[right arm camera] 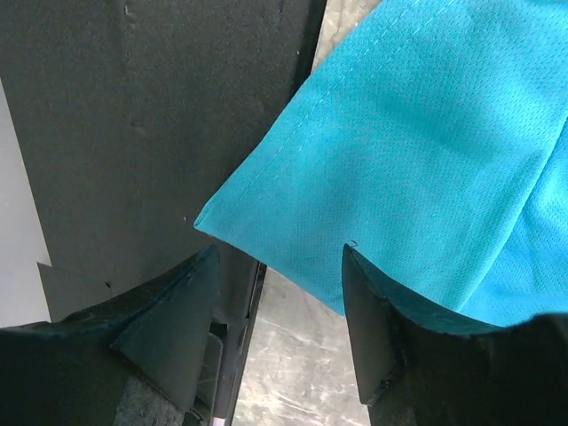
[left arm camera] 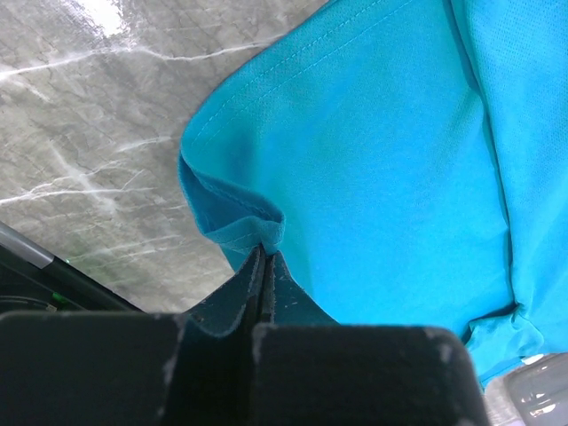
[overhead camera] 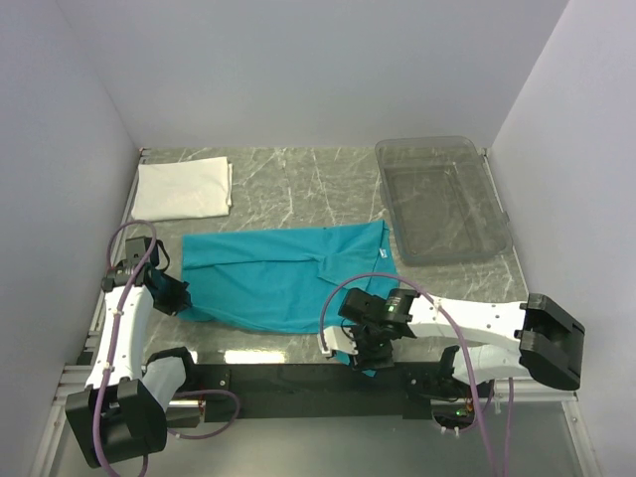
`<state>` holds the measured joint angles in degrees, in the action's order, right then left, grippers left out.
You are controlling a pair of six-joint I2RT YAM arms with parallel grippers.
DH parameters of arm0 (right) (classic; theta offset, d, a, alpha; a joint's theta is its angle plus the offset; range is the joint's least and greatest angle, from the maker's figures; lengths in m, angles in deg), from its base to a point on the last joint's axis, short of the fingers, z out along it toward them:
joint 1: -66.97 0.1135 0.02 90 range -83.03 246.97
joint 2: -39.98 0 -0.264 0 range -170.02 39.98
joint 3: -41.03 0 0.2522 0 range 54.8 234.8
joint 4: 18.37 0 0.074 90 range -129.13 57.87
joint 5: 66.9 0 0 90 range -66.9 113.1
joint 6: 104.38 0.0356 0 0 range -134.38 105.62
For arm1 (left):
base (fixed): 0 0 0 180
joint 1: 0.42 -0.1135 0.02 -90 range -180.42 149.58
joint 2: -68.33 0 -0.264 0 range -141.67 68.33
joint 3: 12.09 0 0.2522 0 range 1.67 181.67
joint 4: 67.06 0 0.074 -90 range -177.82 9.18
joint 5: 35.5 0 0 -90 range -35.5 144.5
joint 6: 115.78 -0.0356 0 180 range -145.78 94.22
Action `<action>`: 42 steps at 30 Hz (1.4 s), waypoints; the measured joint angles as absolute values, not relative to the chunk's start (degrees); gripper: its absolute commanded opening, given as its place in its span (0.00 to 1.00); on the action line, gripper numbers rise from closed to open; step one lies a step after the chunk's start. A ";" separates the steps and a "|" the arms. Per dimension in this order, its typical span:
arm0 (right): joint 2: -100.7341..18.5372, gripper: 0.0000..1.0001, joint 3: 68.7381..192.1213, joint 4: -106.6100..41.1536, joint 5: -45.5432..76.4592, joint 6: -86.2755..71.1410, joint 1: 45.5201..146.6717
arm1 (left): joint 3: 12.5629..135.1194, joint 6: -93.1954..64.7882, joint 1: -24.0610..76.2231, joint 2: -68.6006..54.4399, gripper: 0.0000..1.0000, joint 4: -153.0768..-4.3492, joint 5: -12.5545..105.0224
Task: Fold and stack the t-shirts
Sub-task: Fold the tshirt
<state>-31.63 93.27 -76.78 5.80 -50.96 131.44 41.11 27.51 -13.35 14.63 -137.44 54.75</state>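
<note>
While the overhead view gives you the teal t-shirt [overhead camera: 288, 273] whole, spread at the near middle with its long axis running left to right, only the wrist views tell you about the grips. You cannot tell which end holds the neck. From the left wrist you see the left pincer [left arm camera: 264, 257] closed tight on a pinched fold of the shirt's hem; from above that pincer [overhead camera: 174, 294] merely sits at the shirt's left end. From the right wrist you see the right pincer [right arm camera: 278, 253] with its jaws apart, a stitched corner of the shirt lying between them over the black strip [right arm camera: 177, 115] at the near edge. The white t-shirt [overhead camera: 184, 189] lies folded at the far left corner, well apart. A clear bin [overhead camera: 390, 199] stands far right. All rests on a grey marbled tabletop [overhead camera: 298, 184], closed in by pale walls [overhead camera: 298, 70].
</note>
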 measured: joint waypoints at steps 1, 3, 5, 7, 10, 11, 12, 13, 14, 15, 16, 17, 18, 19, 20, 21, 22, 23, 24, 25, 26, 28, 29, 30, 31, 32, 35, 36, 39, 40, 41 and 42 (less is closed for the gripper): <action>-31.63 0.64 93.23 -76.54 5.97 -50.57 131.79 | 41.11 27.41 -13.35 14.52 0.01 -137.37 54.75; -31.63 0.63 93.19 -76.23 6.30 -49.93 132.53 | 41.09 27.23 -13.35 14.24 0.01 -137.24 54.75; -31.63 0.62 93.01 -76.16 6.72 -49.47 133.53 | 41.11 27.10 -13.35 14.00 0.01 -137.13 54.75; -31.63 0.62 92.99 -76.16 6.98 -49.08 134.96 | 41.11 26.95 -13.35 13.87 0.01 -137.11 54.75; -31.63 0.61 92.99 -76.12 7.07 -48.45 137.23 | 41.09 26.79 -13.35 13.61 0.01 -136.98 54.75; -31.68 0.61 92.99 -76.12 7.07 -48.27 138.01 | 41.11 26.77 -13.35 13.54 0.01 -136.91 54.75; -31.74 0.61 92.99 -76.08 7.09 -48.18 138.69 | 41.11 26.77 -13.35 13.43 0.01 -136.80 54.72; -31.85 0.61 92.97 -76.03 7.13 -47.99 139.33 | 41.11 26.73 -13.35 13.32 0.01 -136.74 54.72; -32.03 0.61 92.90 -75.86 7.26 -47.75 139.96 | 41.11 26.62 -13.35 13.30 0.01 -136.72 54.70; -32.29 0.61 92.84 -75.68 7.46 -47.46 140.46 | 41.11 26.44 -13.35 13.30 0.01 -136.72 54.68; -32.62 0.60 92.73 -75.42 7.64 -47.22 140.81 | 41.09 26.38 -13.35 13.32 0.01 -136.69 54.68; -33.21 0.60 92.68 -75.25 8.12 -46.98 141.25 | 41.11 26.36 -13.35 13.32 0.01 -136.72 54.59; -34.01 0.60 92.68 -74.98 8.55 -46.74 141.69 | 41.11 26.33 -13.35 13.32 0.01 -136.69 54.51; -34.93 0.59 92.68 -74.66 8.97 -46.54 142.12 | 41.11 26.33 -13.35 13.34 0.01 -136.72 54.44; -35.85 0.57 92.64 -74.33 9.41 -46.33 142.54 | 41.09 26.33 -13.35 13.37 0.00 -136.72 54.38; -36.37 0.53 92.71 -74.07 10.02 -46.13 142.87 | 41.09 26.33 -13.35 13.39 0.00 -136.69 54.35; -36.42 0.44 92.75 -73.85 10.48 -45.71 143.17 | 41.09 26.33 -13.35 13.41 0.01 -136.72 54.33; -36.42 0.39 92.73 -73.69 10.91 -45.71 143.28 | 41.11 26.29 -13.35 13.48 0.01 -136.69 54.31; -36.55 0.35 92.71 -73.52 11.18 -45.41 143.35 | 41.09 26.25 -13.35 13.54 0.01 -136.69 54.31; -36.70 0.23 92.71 -73.28 11.59 -45.25 143.37 | 41.11 26.18 -13.35 13.61 0.01 -136.69 54.31; -36.77 0.17 92.71 -73.02 12.16 -45.36 143.37 | 41.11 26.16 -13.35 13.72 0.01 -136.69 54.31; -36.77 0.05 92.71 -72.54 13.21 -45.10 143.30 | 41.11 26.12 -13.35 13.85 0.01 -136.67 54.31; -36.70 0.04 92.71 -72.45 13.43 -45.19 143.30 | 41.09 26.09 -13.35 13.85 0.01 -136.65 54.31; -36.51 0.02 92.71 -72.49 13.54 -45.10 143.33 | 41.09 26.05 -13.35 13.85 0.01 -136.65 54.31; -36.29 0.00 92.71 -72.62 13.49 -45.08 143.33 | 41.09 26.01 -13.35 13.85 0.01 -136.65 54.31; -35.98 0.00 92.71 -72.86 13.34 -45.10 143.33 | 41.11 25.96 -13.35 13.85 0.01 -136.63 54.29; -34.10 0.00 92.82 -74.42 11.96 -45.87 142.54 | 41.09 25.94 -13.35 13.85 0.00 -136.58 54.31; -33.16 0.00 93.19 -75.66 11.18 -46.65 141.71 | 41.09 25.94 -13.35 13.85 0.01 -136.58 54.31; -30.43 0.00 96.05 -80.05 7.57 -49.98 135.26 | 41.11 25.94 -13.35 13.74 0.01 -136.56 54.31; -29.80 0.00 97.56 -81.43 6.32 -51.33 131.96 | 41.11 25.94 -13.35 13.63 0.01 -136.56 54.31; -29.25 0.00 99.13 -82.44 4.84 -52.62 128.51 | 41.11 25.94 -13.35 13.45 0.01 -136.56 54.31; -28.75 0.00 100.57 -83.18 3.85 -53.98 125.51 | 41.11 25.94 -13.35 13.28 0.01 -136.54 54.31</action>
